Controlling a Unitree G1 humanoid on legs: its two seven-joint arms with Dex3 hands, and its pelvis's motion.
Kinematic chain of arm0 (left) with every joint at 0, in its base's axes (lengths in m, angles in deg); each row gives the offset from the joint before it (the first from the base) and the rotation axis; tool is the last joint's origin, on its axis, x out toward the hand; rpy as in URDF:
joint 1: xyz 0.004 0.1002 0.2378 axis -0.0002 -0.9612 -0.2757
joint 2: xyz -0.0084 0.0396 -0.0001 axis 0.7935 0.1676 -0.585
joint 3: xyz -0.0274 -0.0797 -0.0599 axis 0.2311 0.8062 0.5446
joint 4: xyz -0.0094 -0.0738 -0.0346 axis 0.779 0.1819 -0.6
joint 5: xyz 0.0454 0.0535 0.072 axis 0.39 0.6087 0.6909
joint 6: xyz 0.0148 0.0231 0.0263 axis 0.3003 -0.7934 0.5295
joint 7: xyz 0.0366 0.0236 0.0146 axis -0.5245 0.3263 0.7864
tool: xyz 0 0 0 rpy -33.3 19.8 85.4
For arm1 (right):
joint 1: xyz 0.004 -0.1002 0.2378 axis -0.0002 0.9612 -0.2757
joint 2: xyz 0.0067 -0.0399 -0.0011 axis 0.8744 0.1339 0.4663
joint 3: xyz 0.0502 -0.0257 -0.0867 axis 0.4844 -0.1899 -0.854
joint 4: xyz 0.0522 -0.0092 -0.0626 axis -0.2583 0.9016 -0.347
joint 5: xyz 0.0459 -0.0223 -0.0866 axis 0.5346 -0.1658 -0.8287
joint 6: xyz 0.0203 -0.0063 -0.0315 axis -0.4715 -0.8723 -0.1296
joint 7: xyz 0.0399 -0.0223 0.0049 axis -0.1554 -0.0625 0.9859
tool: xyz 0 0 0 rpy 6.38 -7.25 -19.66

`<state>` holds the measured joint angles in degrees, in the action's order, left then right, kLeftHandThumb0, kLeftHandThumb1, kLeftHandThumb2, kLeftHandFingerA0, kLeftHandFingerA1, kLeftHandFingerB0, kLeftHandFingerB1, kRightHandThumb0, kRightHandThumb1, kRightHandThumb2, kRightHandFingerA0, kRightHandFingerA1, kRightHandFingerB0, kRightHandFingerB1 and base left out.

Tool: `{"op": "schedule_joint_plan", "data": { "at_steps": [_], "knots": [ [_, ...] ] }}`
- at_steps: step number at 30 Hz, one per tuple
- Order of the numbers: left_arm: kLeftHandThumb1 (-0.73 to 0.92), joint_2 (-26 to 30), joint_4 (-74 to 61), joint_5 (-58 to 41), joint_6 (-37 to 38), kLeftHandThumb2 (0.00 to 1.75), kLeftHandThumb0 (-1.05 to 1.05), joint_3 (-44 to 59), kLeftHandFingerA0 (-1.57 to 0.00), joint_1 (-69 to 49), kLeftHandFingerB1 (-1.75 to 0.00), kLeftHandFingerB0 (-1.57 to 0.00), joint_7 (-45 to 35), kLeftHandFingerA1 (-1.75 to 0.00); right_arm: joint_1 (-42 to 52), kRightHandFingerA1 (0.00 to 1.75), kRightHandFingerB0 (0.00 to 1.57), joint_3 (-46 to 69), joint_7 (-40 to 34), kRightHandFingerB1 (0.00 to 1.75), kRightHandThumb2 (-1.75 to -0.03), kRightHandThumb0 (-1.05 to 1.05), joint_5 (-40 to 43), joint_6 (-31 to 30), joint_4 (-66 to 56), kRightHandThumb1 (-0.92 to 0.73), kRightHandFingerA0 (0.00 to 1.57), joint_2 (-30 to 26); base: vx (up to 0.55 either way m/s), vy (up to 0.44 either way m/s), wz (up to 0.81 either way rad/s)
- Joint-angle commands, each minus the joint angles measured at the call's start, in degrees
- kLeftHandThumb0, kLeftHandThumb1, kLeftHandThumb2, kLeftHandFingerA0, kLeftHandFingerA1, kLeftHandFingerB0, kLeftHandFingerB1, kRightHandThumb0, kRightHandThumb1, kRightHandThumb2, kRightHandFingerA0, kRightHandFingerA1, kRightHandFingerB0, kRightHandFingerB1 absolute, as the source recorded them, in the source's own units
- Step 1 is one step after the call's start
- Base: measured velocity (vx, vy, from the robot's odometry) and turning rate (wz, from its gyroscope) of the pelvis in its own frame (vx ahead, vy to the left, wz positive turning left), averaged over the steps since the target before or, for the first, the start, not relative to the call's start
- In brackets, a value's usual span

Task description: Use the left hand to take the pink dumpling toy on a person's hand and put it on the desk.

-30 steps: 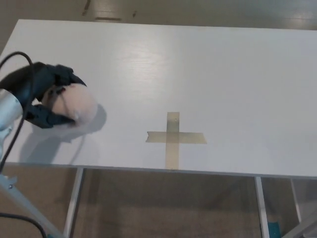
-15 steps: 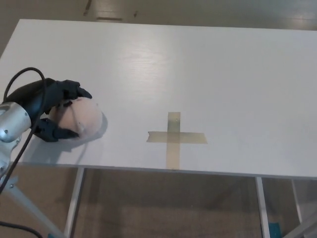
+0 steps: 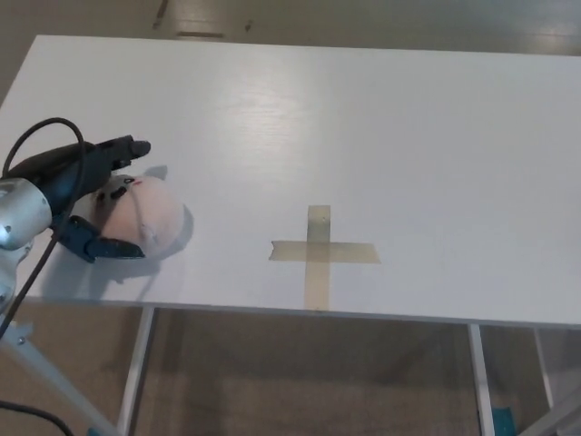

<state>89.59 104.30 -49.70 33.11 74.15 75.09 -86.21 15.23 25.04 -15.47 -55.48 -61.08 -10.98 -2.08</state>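
Since the dumpling toy (image 3: 145,214) rests on the desk (image 3: 363,127) between the spread fingers of the left hand (image 3: 86,195), placement looks done; hand unclasped, withdrawal remaining.

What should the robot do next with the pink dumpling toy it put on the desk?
Probably pull the left hand back to the left, away from the toy. The pink dumpling toy already seems to rest on the white desk, near its front left edge, and the fingers look spread apart around it rather than clamped on it, so only withdrawing the hand remains.
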Motion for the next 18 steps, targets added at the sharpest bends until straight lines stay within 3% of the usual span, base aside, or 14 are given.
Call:
{"op": "schedule_joint_plan", "data": {
  "at_steps": [1, 2, 7, 9, 10, 12, 13, 14, 15, 18],
  "knots": [
    [0.43, 2.4, -7.5, -3.5, -3.4, 0.65, -0.87, 4.6, 0.00, -0.7, 0.00, 0.00, -3.6, 0.00, 0.3, 0.44, 0.59, 0.2, 0.5, 0.44, -0.61, -0.27, 0.5, 0.0, 0.0, -0.72, 0.65, 0.1, 0.00, 0.000, 0.00],
    [0.47, 3.4, -12.7, -7.1, -4.3, 0.58, -0.87, 8.1, 0.00, -1.6, -0.02, 0.00, -5.6, 0.00, 0.4, 0.44, 0.59, 0.3, 0.6, 0.44, -0.61, -0.27, 0.6, 0.0, 0.0, -0.72, 0.64, 0.1, 0.00, 0.000, 0.00],
    [0.46, 3.9, -21.3, -13.0, -4.5, 0.60, -0.88, 14.8, 0.00, -3.4, -0.02, 0.00, -7.6, 0.00, 0.6, 0.44, 0.60, -0.1, 0.5, 0.44, -0.61, -0.27, 0.2, 0.0, 0.0, -0.71, 0.63, 0.0, 0.00, 0.000, 0.00],
    [0.42, 4.6, -26.6, -16.6, -3.0, 0.64, -0.87, 19.3, 0.00, -4.5, 0.00, 0.00, -8.3, 0.00, 0.8, 0.44, 0.60, -0.3, 0.6, 0.44, -0.61, -0.27, 0.0, 0.1, 0.0, -0.71, 0.64, 0.0, 0.00, 0.000, 0.00],
    [0.40, 5.7, -31.4, -18.8, -2.0, 0.83, -0.74, 23.3, 0.00, -6.0, -0.02, 0.00, -8.8, 0.00, 1.0, 0.44, 0.60, -0.4, 0.8, 0.44, -0.61, -0.27, -0.1, 0.2, 0.0, -0.71, 0.64, -0.1, 0.00, 0.000, 0.00],
    [0.40, 6.6, -35.0, -20.6, -1.6, 0.83, -0.74, 26.5, 0.00, -7.3, -0.02, 0.00, -9.5, 0.00, 1.2, 0.44, 0.60, -0.7, 0.7, 0.44, -0.61, -0.27, -0.3, 0.3, 0.1, -0.71, 0.65, 0.0, 0.00, 0.000, 0.00],
    [0.48, 6.9, -38.3, -22.7, -1.0, 0.65, -1.02, 29.7, 0.00, -9.3, -0.02, 0.00, -10.1, 0.00, 1.5, 0.44, 0.59, -0.7, 0.7, 0.44, -0.61, -0.27, -0.4, 0.3, 0.3, -0.72, 0.65, -0.2, 0.00, 0.000, 0.00],
    [0.48, 6.9, -39.1, -23.2, -0.9, 0.65, -1.02, 30.5, 0.00, -9.8, -0.02, 0.00, -10.3, 0.00, 1.5, 0.44, 0.59, -0.7, 0.7, 0.44, -0.61, -0.27, -0.4, 0.2, 0.3, -0.72, 0.65, -0.3, 0.00, 0.000, 0.00],
    [0.40, 6.7, -42.9, -25.3, 0.8, 0.84, -0.74, 34.5, 0.00, -13.2, -0.03, 0.00, -10.5, 0.00, 1.6, 0.45, 0.61, -0.6, 0.7, 0.44, -0.61, -0.28, -0.3, 0.1, 0.4, -0.71, 0.66, -0.4, 0.00, 0.000, 0.00],
    [0.38, 5.0, -49.9, -28.0, 3.2, 0.83, -0.71, 41.4, 0.00, -20.8, -0.10, 0.00, -11.0, -0.04, 2.0, 0.45, 0.60, -0.4, 0.7, 0.44, -0.61, -0.27, -0.1, 0.2, 0.4, -0.71, 0.66, -0.4, 0.00, 0.000, 0.00]
  ]
}}
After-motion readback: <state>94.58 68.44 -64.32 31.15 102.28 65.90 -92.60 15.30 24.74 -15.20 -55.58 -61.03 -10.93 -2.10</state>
